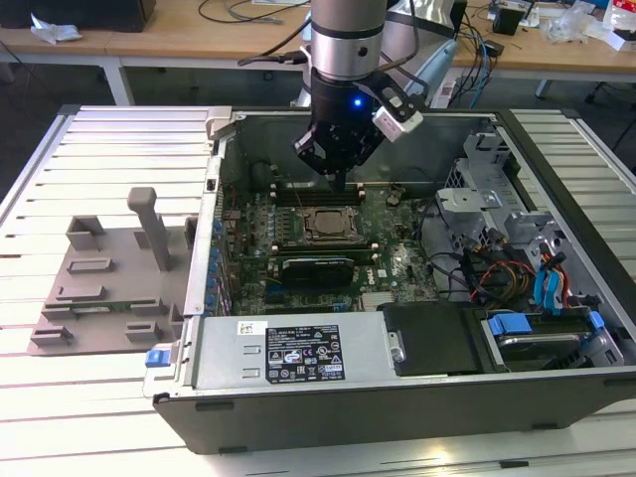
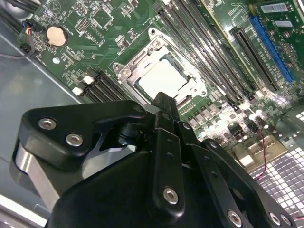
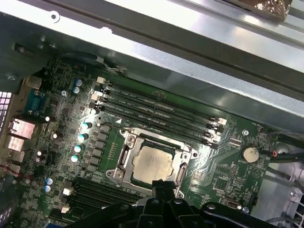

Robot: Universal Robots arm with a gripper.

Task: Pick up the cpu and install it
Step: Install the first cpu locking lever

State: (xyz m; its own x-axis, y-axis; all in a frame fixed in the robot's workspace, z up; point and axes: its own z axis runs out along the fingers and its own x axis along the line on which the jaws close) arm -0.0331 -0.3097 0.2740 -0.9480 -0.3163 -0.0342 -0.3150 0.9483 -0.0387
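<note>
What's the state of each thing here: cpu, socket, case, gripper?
cpu: lying flat in the socket, nothing holding it.
socket: metal frame around the chip, no cooler on top.
computer case: lying on its side, side panel off, board exposed.
gripper: above the socket, fingers together, holding nothing.

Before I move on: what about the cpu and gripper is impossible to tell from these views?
- Near edge of the cpu, both wrist views: covered by the gripper.
- Whether the cpu sits fully flat in the socket: too fine to judge.
- Gripper state: this one can be told, the fingertips show together in the wrist views.
- The cpu in the exterior view: too small for detail.
</note>
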